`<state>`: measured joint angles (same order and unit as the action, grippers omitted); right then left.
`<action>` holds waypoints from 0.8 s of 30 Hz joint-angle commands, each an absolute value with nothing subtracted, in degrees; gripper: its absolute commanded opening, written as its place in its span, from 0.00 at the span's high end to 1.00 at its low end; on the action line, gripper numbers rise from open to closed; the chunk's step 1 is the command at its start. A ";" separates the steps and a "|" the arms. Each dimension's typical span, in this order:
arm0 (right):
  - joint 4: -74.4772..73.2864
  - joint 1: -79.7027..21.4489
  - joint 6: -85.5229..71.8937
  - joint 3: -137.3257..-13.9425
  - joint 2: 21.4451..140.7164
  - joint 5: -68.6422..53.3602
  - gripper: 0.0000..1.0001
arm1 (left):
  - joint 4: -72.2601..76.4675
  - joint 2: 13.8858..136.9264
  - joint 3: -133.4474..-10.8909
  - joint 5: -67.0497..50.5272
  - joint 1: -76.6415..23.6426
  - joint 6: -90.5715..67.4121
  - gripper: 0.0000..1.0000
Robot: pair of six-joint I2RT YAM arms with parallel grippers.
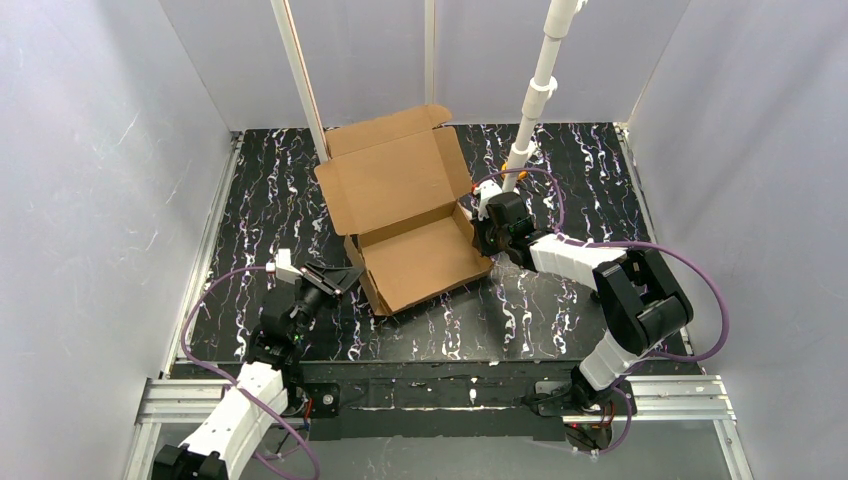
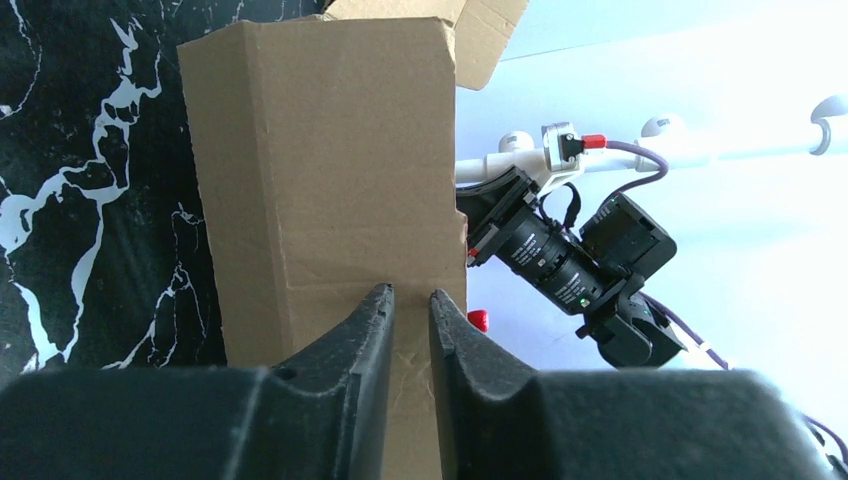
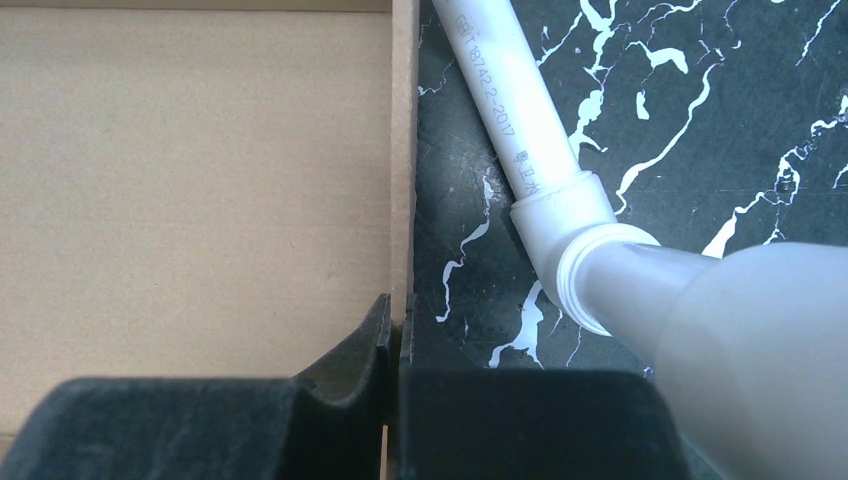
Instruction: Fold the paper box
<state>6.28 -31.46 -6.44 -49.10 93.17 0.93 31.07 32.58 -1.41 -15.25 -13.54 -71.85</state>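
Observation:
The paper box [image 1: 415,262] is a brown cardboard mailer in the middle of the table. Its tray is formed and its lid [image 1: 390,180] stands open, leaning back. My left gripper [image 1: 345,276] is at the outside of the box's left wall. In the left wrist view the fingers [image 2: 370,330] stand a narrow gap apart, with the cardboard panel [image 2: 320,170] flat behind them and nothing between them. My right gripper [image 1: 478,228] is at the box's right wall. In the right wrist view it [image 3: 397,305] is shut on that wall's thin edge [image 3: 403,150].
A white plastic pipe [image 1: 540,90] rises from the table just behind the right gripper and lies close beside it in the right wrist view [image 3: 530,150]. A thin white pole [image 1: 300,70] stands behind the lid. Grey walls enclose the black marbled table [image 1: 560,300].

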 commanded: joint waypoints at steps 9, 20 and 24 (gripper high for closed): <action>2.42 -31.20 -7.21 -49.31 96.50 -1.58 0.99 | 32.20 32.44 2.63 -11.06 -11.48 -75.12 0.99; 2.34 -31.20 -7.12 -49.39 96.84 -1.76 0.99 | 28.18 42.71 -1.70 -15.90 -11.03 -71.13 0.72; 2.34 -31.20 -7.12 -49.44 96.90 -1.85 0.99 | 26.64 43.24 -2.31 -16.36 -11.03 -69.61 0.62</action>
